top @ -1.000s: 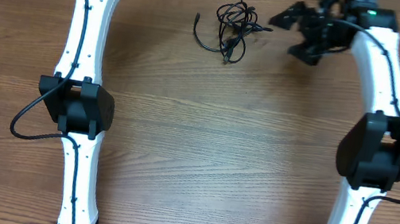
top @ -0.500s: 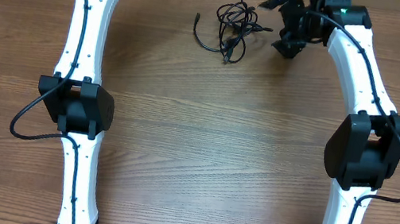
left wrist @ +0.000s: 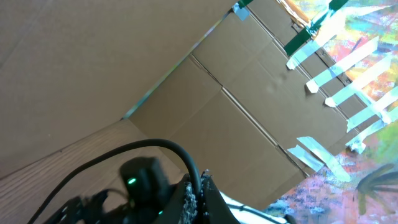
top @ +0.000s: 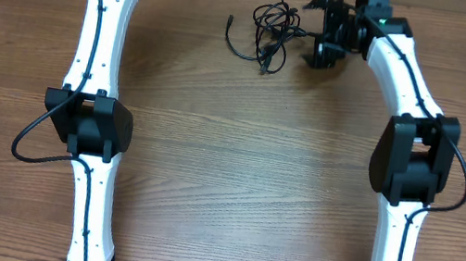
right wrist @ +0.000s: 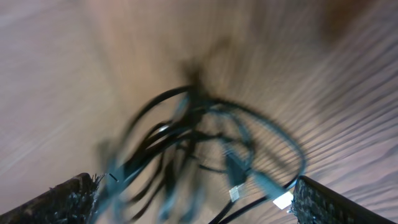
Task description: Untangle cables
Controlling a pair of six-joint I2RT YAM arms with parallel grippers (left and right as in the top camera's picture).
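Tangled cables (top: 267,33) near the table's (top: 235,178) far edge, open wood in front. Right gripper (top: 322,32) spread wide, empty, just beside them. Left gripper (left wrist: 200,193) closed.

The cables (top: 267,33), near the table's (top: 235,178) far edge, are black. In the right wrist view their plug ends (right wrist: 283,200) show white. The table is mid-brown wood with streaked grain. The left arm (top: 103,35) and right arm (top: 406,83) are white with black joints and black wires, and a green light (top: 383,23) glows on the right one. The left wrist view shows tan cardboard (left wrist: 93,56), green tape (left wrist: 308,34), whitish tape strips (left wrist: 317,158) and a many-coloured painted surface (left wrist: 373,25).
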